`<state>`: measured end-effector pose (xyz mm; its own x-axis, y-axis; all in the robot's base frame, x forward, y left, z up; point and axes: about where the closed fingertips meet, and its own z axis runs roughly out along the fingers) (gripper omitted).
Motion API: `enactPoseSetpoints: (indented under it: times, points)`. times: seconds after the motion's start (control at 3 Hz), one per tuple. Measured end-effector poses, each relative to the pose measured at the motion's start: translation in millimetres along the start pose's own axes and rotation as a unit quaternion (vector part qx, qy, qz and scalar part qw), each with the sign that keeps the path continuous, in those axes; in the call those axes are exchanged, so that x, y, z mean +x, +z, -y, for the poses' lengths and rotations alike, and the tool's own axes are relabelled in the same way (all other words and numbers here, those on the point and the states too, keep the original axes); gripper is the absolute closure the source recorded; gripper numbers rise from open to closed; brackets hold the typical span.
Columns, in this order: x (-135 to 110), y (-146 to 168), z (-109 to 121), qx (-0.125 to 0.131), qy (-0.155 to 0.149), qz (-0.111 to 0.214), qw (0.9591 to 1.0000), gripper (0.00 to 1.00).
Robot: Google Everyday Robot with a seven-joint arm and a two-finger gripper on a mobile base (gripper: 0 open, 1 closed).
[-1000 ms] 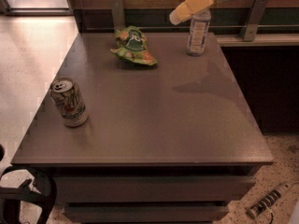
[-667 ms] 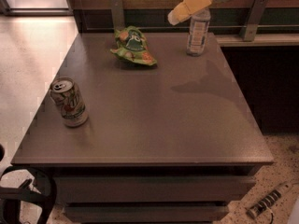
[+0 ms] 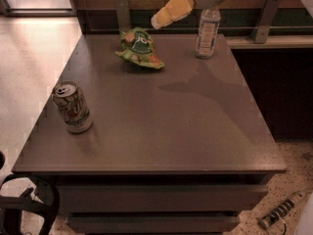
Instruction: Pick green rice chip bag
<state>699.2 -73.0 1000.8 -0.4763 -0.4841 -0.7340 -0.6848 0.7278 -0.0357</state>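
Grey-brown table [image 3: 195, 136] viewed from above its near edge. The green rice chip bag [image 3: 140, 48] lies crumpled on the tabletop in the upper centre-left of the frame, touched by nothing. The gripper [image 3: 159, 20] hangs in the air at upper centre, above and just right of the bag, apart from it; its two yellow fingers [image 3: 177, 8] are wide open, grasping nothing. A clear plastic water bottle [image 3: 207, 32] stands upright to the right of the bag. A silver-green soda can [image 3: 72, 107] stands upright near the table's left edge. A power strip [image 3: 280, 211] lies on the speckled floor at lower right.
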Motion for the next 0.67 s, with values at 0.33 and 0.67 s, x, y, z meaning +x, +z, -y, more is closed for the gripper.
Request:
enactPoseSetpoints:
  times: [0.33,0.67]
  points:
    - [-9.4,25.2,-15.7,-0.007,0.002,0.014,0.9999,0.00]
    - [-14.4,51.3,-22.8,-0.027,0.010,0.030,0.9991,0.00]
